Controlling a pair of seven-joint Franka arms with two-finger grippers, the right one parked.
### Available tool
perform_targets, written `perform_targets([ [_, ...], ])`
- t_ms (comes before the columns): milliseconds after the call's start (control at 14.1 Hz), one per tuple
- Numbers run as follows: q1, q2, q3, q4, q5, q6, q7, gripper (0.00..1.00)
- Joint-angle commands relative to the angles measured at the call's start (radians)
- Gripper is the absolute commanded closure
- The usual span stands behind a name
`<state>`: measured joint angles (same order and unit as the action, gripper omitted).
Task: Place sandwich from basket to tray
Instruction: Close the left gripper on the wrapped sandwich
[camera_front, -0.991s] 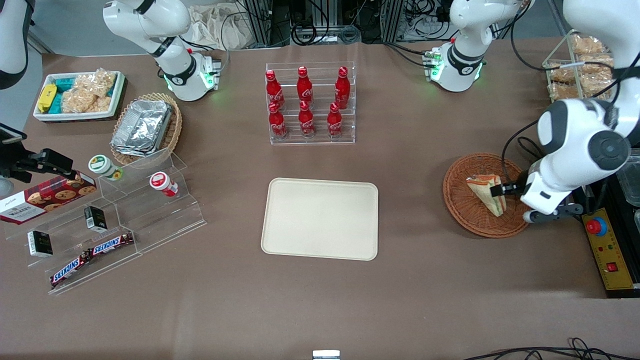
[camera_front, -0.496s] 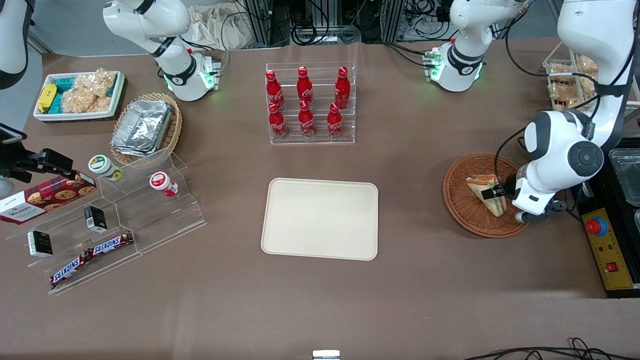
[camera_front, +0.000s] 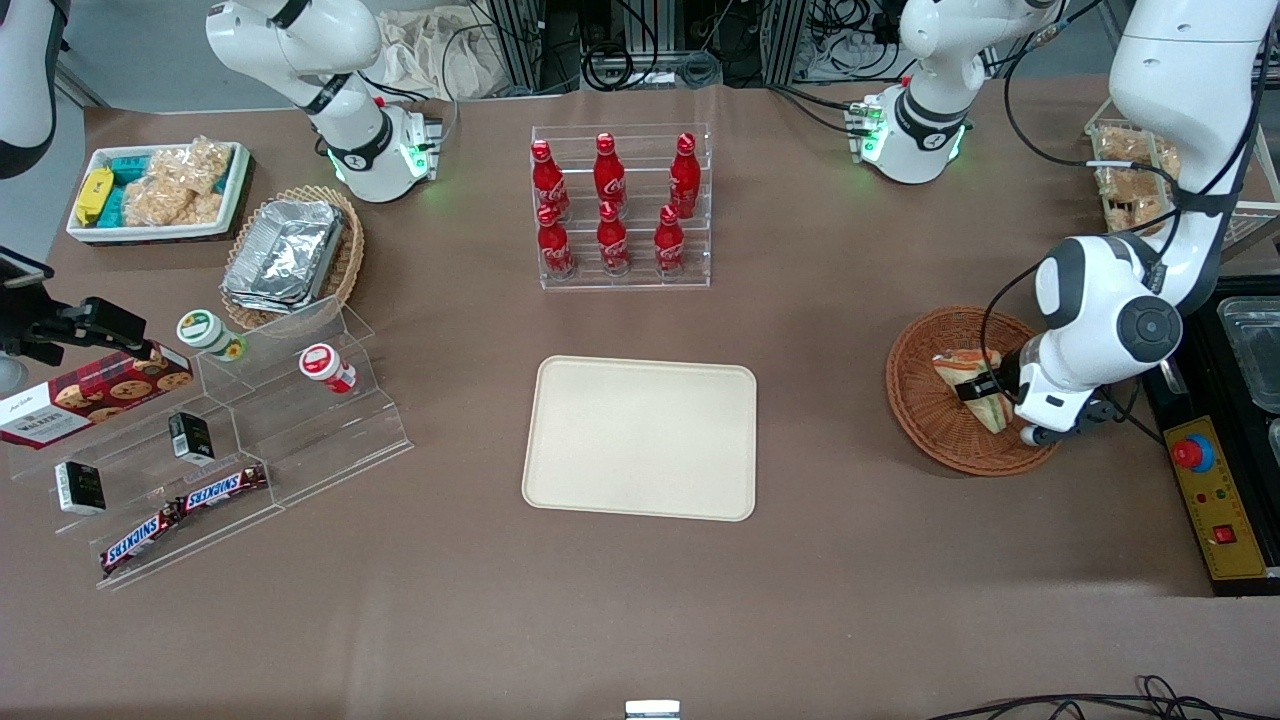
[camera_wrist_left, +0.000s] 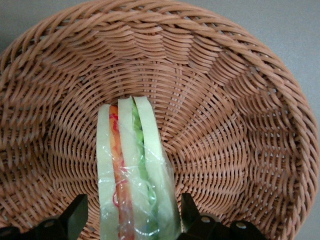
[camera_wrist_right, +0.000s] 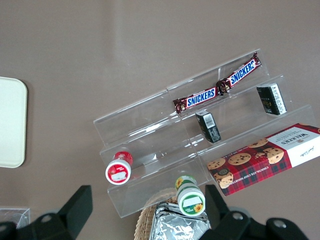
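The sandwich (camera_wrist_left: 136, 170) stands on edge in the basket (camera_wrist_left: 240, 100), its flat faces presented to a side grip. The end effector (camera_wrist_left: 134, 220) hangs low in the basket, fingers wide, straddling the sandwich without pinching it. The tray (camera_front: 640, 437) lies well apart from the basket, toward the desk's middle.

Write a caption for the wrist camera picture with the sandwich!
Open gripper straddles the wrapped sandwich lying in the wicker basket.

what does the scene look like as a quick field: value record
sandwich: on edge in the basket, wrapped
hand: open, lowered into the basket, one finger on each side of the sandwich, gaps showing
tray: nothing on it, toward the parked arm's end from the basket
stage: grasp not yet closed
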<state>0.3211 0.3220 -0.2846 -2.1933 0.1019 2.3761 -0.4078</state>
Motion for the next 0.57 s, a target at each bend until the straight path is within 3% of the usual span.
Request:
perform_targets([
  [0,0.001,-0.017,-0.010,-0.005,0.010,0.012,-0.032,0.60],
  [212,-0.014,-0.059,-0.019,0.006,0.010,-0.026,-0.057,1.00],
  [496,-0.033,-0.107,-0.039,0.105,0.012,-0.202,-0.059,1.00],
])
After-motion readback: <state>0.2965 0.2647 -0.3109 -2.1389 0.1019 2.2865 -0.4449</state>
